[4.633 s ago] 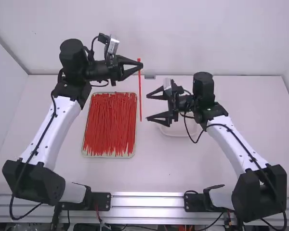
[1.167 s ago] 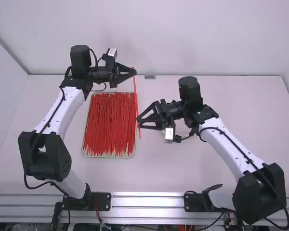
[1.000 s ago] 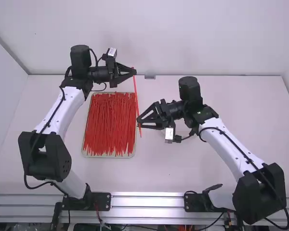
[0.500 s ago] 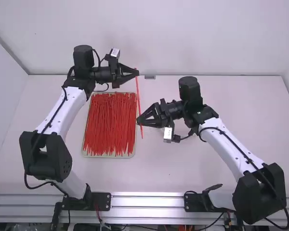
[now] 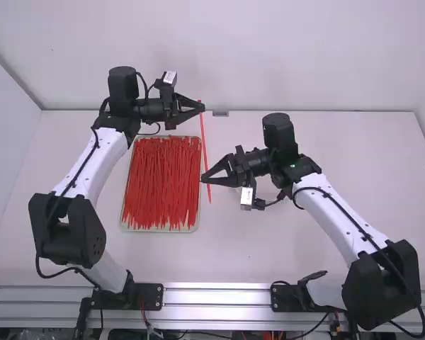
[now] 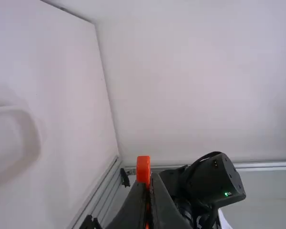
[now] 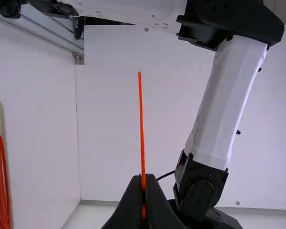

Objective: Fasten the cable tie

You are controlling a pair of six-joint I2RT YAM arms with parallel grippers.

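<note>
Tie (image 5: pixel 205 152) upright, gripped high and low
A white dish sits right of the tray (image 5: pixel 159 229) — the tie stands just off the tray's right edge, head pinched in the left gripper (image 5: pixel 200 108), lower part clamped by the right gripper (image 5: pixel 205 178); left arm curves round the tray's far-left corner, right arm reaches leftward

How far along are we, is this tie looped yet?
Done: one thin red plastic cable tie is out of the beige tray of red ties, hanging straight. In hand: the left gripper is shut on its head end, the right gripper on its lower part. Left: no loop yet; the tail must go through the head.
</note>
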